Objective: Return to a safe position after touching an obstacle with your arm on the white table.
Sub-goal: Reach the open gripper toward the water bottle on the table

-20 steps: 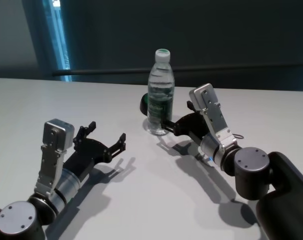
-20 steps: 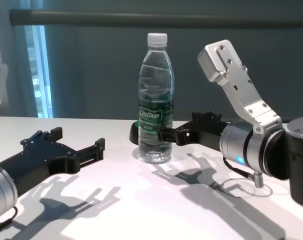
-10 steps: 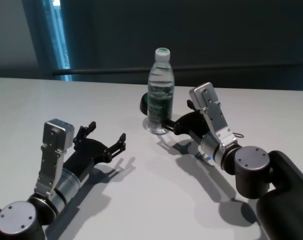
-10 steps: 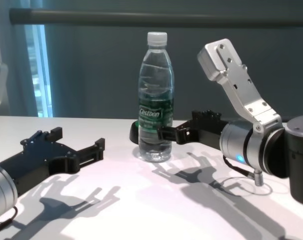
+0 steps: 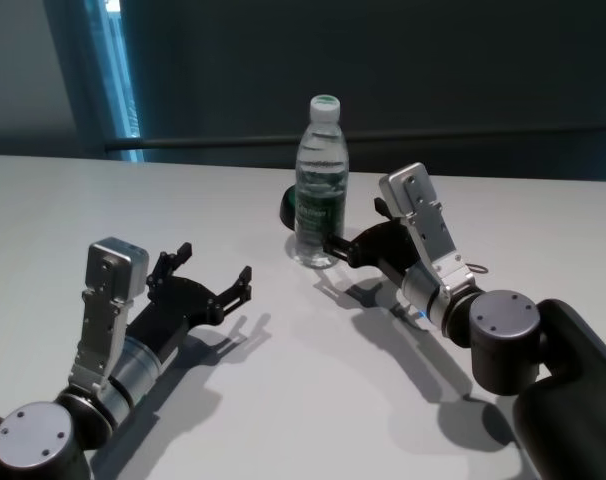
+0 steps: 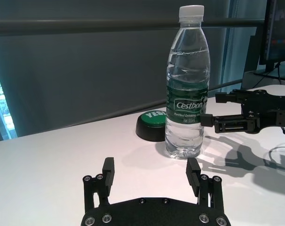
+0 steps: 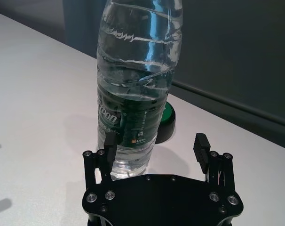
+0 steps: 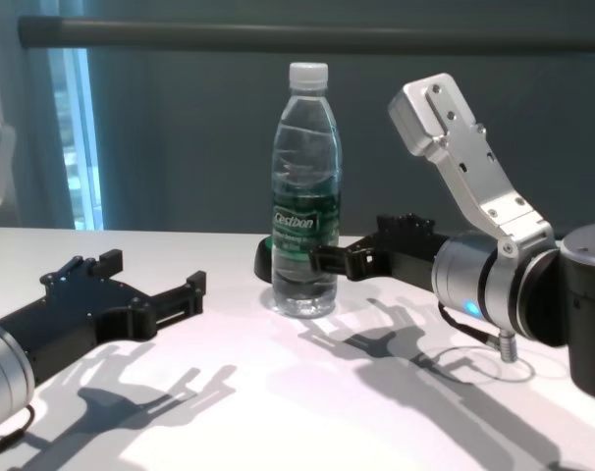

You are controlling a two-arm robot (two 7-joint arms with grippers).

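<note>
Right gripper — fingers spread, one fingertip touching obstacle (upright, mid white table). Left gripper parked low at my left — fingers apart, holding nothing.

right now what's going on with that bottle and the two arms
The right gripper has reached in low over the white table, and one of its open jaws sits against the lower side of the upright water bottle, not clamped around it. The bottle stands in front of a black-and-green button. The left gripper rests low on the near left, jaws open, well away from the bottle.
</note>
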